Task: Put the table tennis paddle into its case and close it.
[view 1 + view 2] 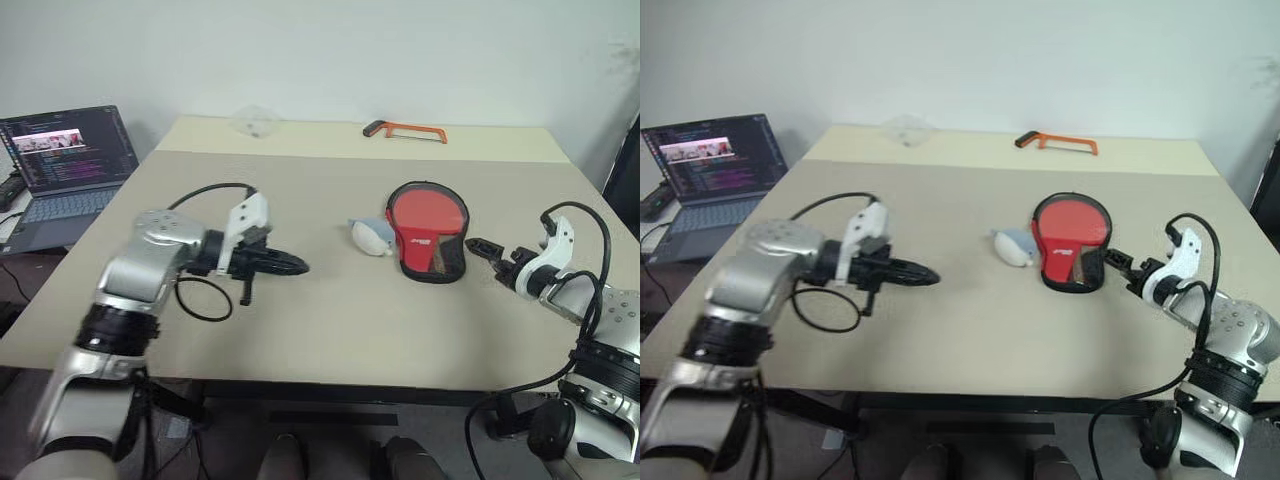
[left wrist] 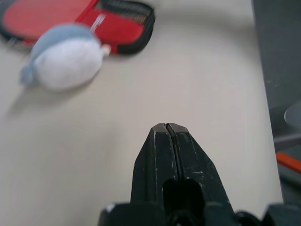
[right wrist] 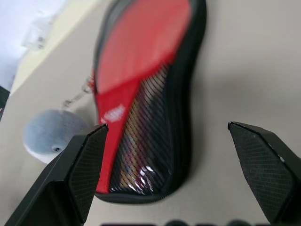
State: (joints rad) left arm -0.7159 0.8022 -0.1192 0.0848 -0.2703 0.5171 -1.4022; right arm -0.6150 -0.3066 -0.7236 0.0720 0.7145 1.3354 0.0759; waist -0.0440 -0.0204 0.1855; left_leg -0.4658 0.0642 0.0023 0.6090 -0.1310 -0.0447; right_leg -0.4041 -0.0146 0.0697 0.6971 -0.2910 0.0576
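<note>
The case (image 1: 428, 232) lies open on the table (image 1: 330, 330), the table tennis paddle (image 3: 141, 42) seemingly laid in it. The right gripper (image 1: 492, 256), spread wide at its 4 o'clock, should be squared to the rim before closing; the left gripper (image 1: 290, 265) is pressed together, well apart at 9 o'clock

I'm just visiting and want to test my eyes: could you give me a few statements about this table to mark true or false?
1. The left fingers are shut. True.
2. The right gripper holds the case. False: its fingers are open, short of it.
3. A plush toy lies beside the case. True.
4. The hacksaw lies on the case. False: it lies at the table's far edge.
5. The laptop is closed. False: its screen is lit.
</note>
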